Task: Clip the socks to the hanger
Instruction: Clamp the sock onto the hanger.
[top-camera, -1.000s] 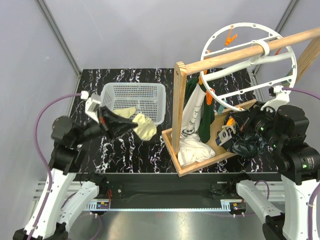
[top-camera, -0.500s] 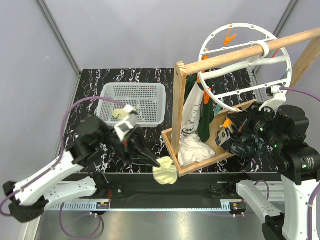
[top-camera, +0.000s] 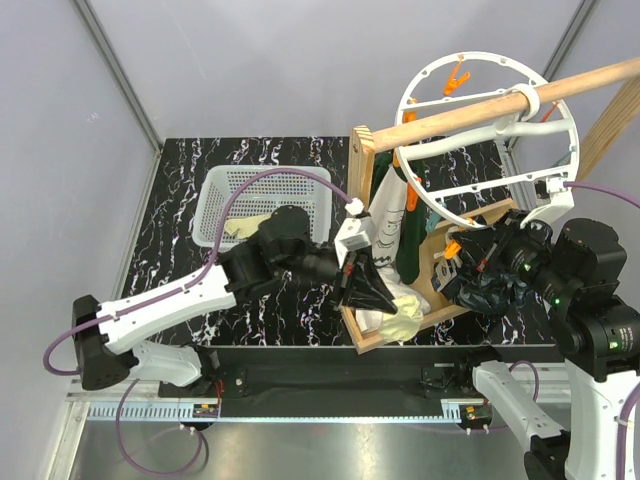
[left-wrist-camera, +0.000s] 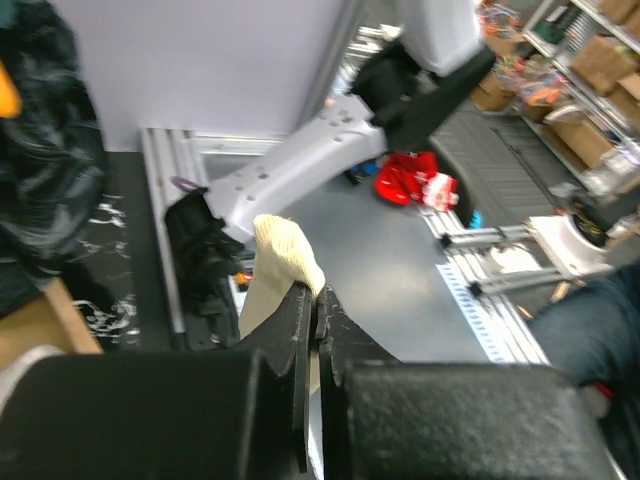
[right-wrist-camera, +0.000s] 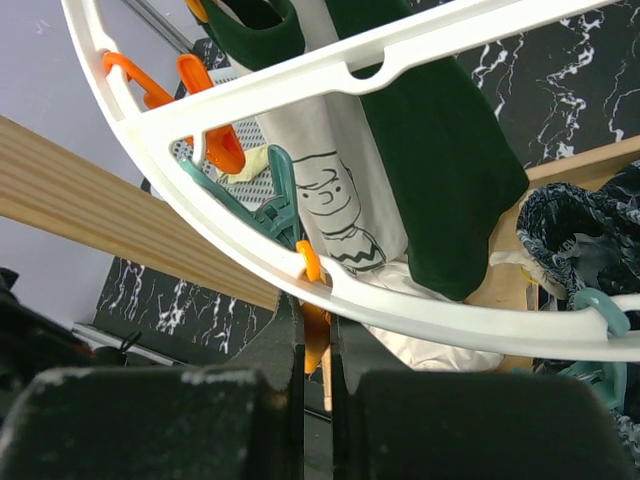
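Observation:
My left gripper (top-camera: 378, 297) is shut on a pale cream sock (top-camera: 402, 311), held over the near corner of the wooden stand just below the hanger. The left wrist view shows the sock (left-wrist-camera: 283, 254) pinched between the closed fingertips. A second sock (top-camera: 243, 228) lies in the basket. The hanger (top-camera: 500, 52), a white spoked ring, hangs from the wooden rod (top-camera: 480, 108). My right gripper (top-camera: 452, 262) reaches up to the ring's lower rim (right-wrist-camera: 420, 305). It is shut on an orange peg (right-wrist-camera: 318, 325) that hangs there.
A white mesh basket (top-camera: 300, 180) sits at the back left. Dark green and white socks hang from the ring by pegs, above the wooden stand's base tray (top-camera: 470, 222), which holds a white cloth (right-wrist-camera: 440, 345). More orange (right-wrist-camera: 215, 140) and teal pegs (right-wrist-camera: 272, 200) hang on the ring.
My left arm has swung from the left side across the table's front to the wooden stand, carrying the sock with it. The right gripper has stayed on the orange peg.

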